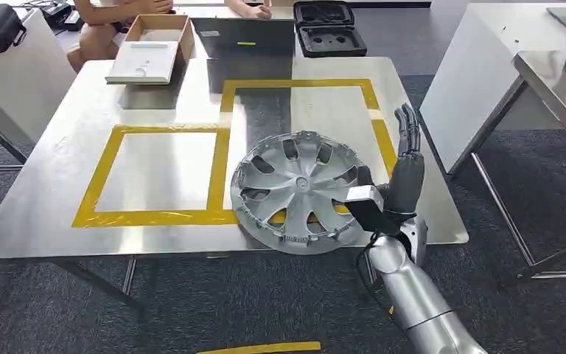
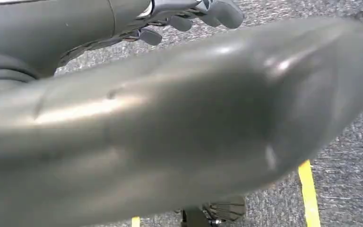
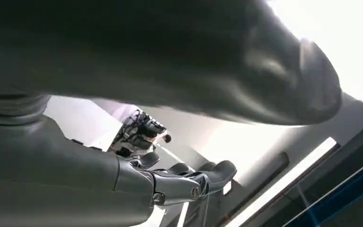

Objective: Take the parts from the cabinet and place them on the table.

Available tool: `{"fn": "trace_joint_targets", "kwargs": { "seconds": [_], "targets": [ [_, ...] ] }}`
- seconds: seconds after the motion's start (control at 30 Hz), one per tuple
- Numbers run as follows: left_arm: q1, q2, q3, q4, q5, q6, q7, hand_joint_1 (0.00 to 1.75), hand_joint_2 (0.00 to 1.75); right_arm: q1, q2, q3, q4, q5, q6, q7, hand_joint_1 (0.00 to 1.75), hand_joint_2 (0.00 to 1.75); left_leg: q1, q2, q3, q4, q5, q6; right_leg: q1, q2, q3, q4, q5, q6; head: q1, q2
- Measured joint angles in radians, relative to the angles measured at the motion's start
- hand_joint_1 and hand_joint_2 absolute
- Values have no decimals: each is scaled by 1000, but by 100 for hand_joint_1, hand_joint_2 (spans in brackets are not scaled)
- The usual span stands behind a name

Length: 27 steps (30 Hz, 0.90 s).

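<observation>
Lying flat at the near edge of the shiny steel table (image 1: 59,184), the silver multi-spoke plastic hubcap (image 1: 295,192) overlaps the yellow tape rectangles (image 1: 155,217); no writing on it can be read. The right hand (image 1: 407,158) stands upright just beside the hubcap's right rim, fingers straight, close together and pointing away from the robot, holding nothing. Its silver forearm rises from below. The right wrist view shows those dark fingers (image 3: 189,182) extended against bright ceiling lights. The left wrist view shows the left hand (image 2: 170,123) as a blurred grey thumb above grey carpet (image 2: 350,156) with a yellow floor line (image 2: 308,194); its fingers (image 2: 194,14) hold nothing.
</observation>
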Motion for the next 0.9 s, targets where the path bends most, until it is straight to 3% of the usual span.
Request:
{"fn": "trace_joint_targets", "kwargs": {
  "seconds": [0.07,0.1,0.13,0.2,0.23,0.27,0.3,0.33,0.4,0.43,0.47,0.53,0.6,0.63,0.7,0.73,0.77,0.8,0.83,0.87,0.9],
  "targets": [
    [0,-1,0,0,0,0,0,0,0,0,0,0,-6,3,1,0,0,0,6,0,2,-12,9,7,2,1,0,-1,3,6,0,0],
    [0,-3,0,1,1,0,0,0,0,1,0,0,-9,3,2,0,0,0,12,5,6,-21,16,10,-1,1,-1,9,-12,9,-1,0],
    [0,-3,0,1,1,0,0,0,0,0,0,0,-11,3,3,0,0,0,13,6,5,-24,20,16,0,-1,-17,44,-49,15,7,0],
    [0,-4,0,1,2,0,0,0,0,3,0,1,-12,1,5,0,0,0,13,10,-1,-23,22,16,-10,-2,-78,201,-143,26,8,0],
    [1,-4,0,2,2,0,0,0,0,6,0,1,-12,1,5,0,0,0,13,12,-7,-22,25,15,-15,-2,-107,277,-175,31,8,0],
    [3,-4,0,2,2,-3,0,0,0,8,0,1,-12,1,5,0,0,0,15,12,-12,-21,28,12,-20,-3,-117,312,-180,35,8,0],
    [4,-3,0,2,2,-6,0,0,0,9,0,1,-12,0,5,0,0,0,18,12,-17,-19,31,7,-24,-3,-102,297,-164,40,8,0],
    [5,-4,0,2,2,-6,0,0,0,9,0,1,-12,0,5,0,0,0,23,12,-22,-15,34,2,-29,-4,-62,236,-130,44,8,0],
    [5,-4,0,2,2,-9,1,0,0,8,0,1,-13,0,5,0,0,0,33,12,-34,-3,38,-11,-41,-8,60,40,-65,58,10,0],
    [5,-1,0,0,2,-10,3,0,0,8,0,1,-13,0,5,0,0,0,33,10,-40,-2,43,-22,-32,-3,72,19,-84,55,16,0],
    [5,-3,0,1,2,-12,3,0,0,10,0,1,-14,0,5,-1,0,0,32,9,-40,-2,46,-31,-27,7,57,27,-56,38,16,0],
    [5,-2,0,1,2,-15,9,0,0,11,0,1,-14,-2,7,0,0,0,32,6,-44,-6,60,-50,-22,7,50,26,-64,21,15,0],
    [9,-2,1,2,2,-15,11,0,0,10,0,1,-14,-4,10,0,0,0,38,7,-48,-5,58,-65,-30,2,40,17,-46,-6,16,0],
    [9,0,1,2,2,-15,12,0,0,10,0,1,-14,-5,13,0,0,0,36,8,-64,23,13,-65,-28,1,33,16,-39,-16,15,0],
    [8,0,2,2,4,-16,12,0,0,10,0,1,-14,-5,21,0,0,0,33,7,-102,162,-99,-65,-25,0,14,16,-24,-27,11,0],
    [8,0,2,2,4,-16,12,0,0,11,2,2,-14,-5,21,0,0,0,32,7,-121,237,-140,-64,-21,-1,2,16,-15,-29,10,0],
    [8,0,2,1,4,-17,12,0,0,11,2,3,-14,-5,21,0,0,0,31,7,-127,288,-155,-64,-17,-1,-9,17,-6,-30,10,0],
    [8,0,2,2,4,-17,12,0,0,12,2,3,-14,-5,21,0,0,0,29,7,-113,295,-143,-61,-14,-1,-21,18,3,-30,10,0],
    [8,0,2,1,4,-18,12,0,0,12,2,3,-14,-5,20,0,0,0,26,7,-82,263,-116,-56,-12,-1,-32,19,11,-29,10,0],
    [7,1,2,1,2,-19,12,0,0,12,3,3,-14,-5,17,0,0,0,23,7,-34,199,-85,-49,-10,0,-43,20,19,-28,10,0],
    [5,2,2,1,0,-24,12,0,0,13,3,3,-16,-7,13,0,0,0,19,6,35,103,-63,-39,-9,0,-52,21,28,-25,10,0]
  ]
}}
